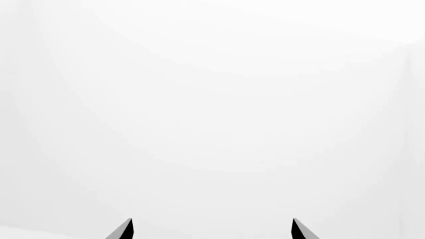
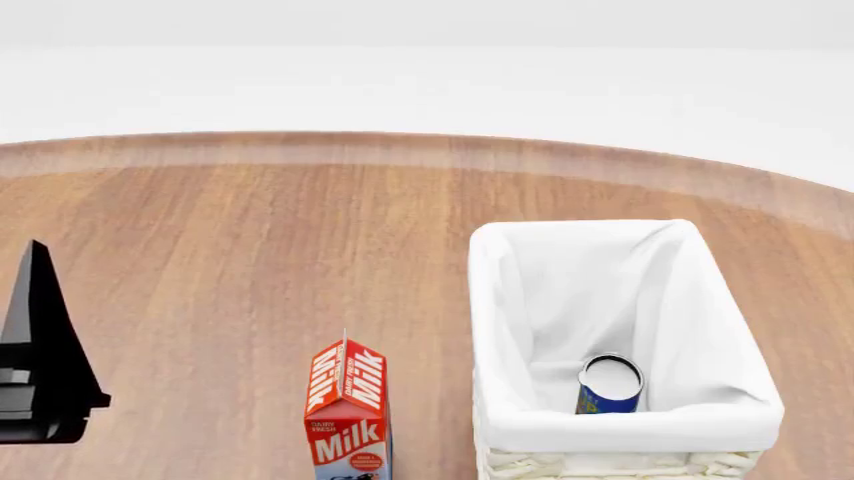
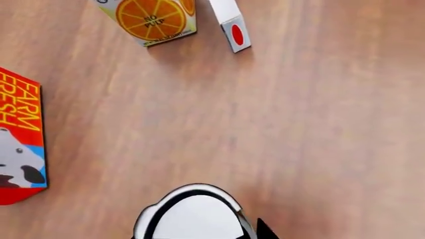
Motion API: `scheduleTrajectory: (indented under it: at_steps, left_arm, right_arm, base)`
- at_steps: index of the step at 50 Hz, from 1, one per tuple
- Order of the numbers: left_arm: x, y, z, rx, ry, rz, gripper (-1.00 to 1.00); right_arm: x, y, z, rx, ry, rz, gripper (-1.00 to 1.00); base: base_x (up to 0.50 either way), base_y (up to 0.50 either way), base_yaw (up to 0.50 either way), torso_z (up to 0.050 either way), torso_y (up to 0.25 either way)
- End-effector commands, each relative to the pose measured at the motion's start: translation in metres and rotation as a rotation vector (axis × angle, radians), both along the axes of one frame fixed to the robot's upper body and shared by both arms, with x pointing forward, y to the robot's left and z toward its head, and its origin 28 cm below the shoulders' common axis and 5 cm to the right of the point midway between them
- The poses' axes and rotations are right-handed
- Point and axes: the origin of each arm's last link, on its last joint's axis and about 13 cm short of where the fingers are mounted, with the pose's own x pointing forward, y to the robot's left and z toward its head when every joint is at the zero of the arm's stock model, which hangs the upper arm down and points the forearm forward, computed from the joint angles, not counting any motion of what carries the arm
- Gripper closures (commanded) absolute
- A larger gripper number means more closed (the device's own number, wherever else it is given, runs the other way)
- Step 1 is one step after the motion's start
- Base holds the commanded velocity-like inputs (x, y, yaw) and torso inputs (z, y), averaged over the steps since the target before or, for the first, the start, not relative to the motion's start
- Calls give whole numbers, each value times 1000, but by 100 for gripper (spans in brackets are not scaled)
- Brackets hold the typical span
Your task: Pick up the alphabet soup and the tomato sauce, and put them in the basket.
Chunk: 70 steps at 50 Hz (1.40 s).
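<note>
- The right hand (image 3: pixel 264 232) shows only as one dark fingertip at the edge of its own wrist view. It sits just beside a round silvery-white lid with a dark rim (image 3: pixel 192 215). I cannot tell whether the hand is spread, closed or gripping.
- The label under that lid is hidden. The other can is already away, so I judge this to be the tomato sauce, standing upright on or just over the bench (image 3: pixel 299 124).
- Further out on the bench are a milk carton (image 3: pixel 20 144), an orange juice carton (image 3: pixel 154 19) and a small white box with a red dot (image 3: pixel 234 30), all well apart from the lid.
- The left hand (image 1: pixel 212 231) is spread with nothing between its tips, facing blank white. In the head view it hangs far to the left, away from everything.
- The alphabet soup (image 2: pixel 610 385) stands upright in the near end of the basket (image 2: pixel 497 300), so half the task looks done.
- The step in hand seems to be taking the second can.
- The next move calls for a firm grip on it, then a lift high enough to clear the cloth rim, then a release beside the soup, not on top of it.
</note>
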Motion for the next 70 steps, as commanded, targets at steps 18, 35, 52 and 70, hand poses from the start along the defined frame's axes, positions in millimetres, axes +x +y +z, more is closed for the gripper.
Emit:
scheduleTrajectory:
  at_steps: [18,35,52,70]
  left_arm:
    - [0,0,-1,-4,2,-1,-100]
    - [0,1,0,-8,2,1,-100]
    - [-1,0,-1,-7,3,-2,-100]
    - [0,1,-1,-5,5,0,-100]
  right_arm:
    - [1,3,90,-24,-261,77,100]
    - [21,-13,154,-63,-491,8,100]
    - [52,-39,207,-165,-695,-96,100]
    - [114,-61,238,-208,-807,-158,100]
  base:
    - [0,0,0,0,0]
    - [0,0,0,0,0]
    - [0,0,0,0,0]
    - [0,0,0,0,0]
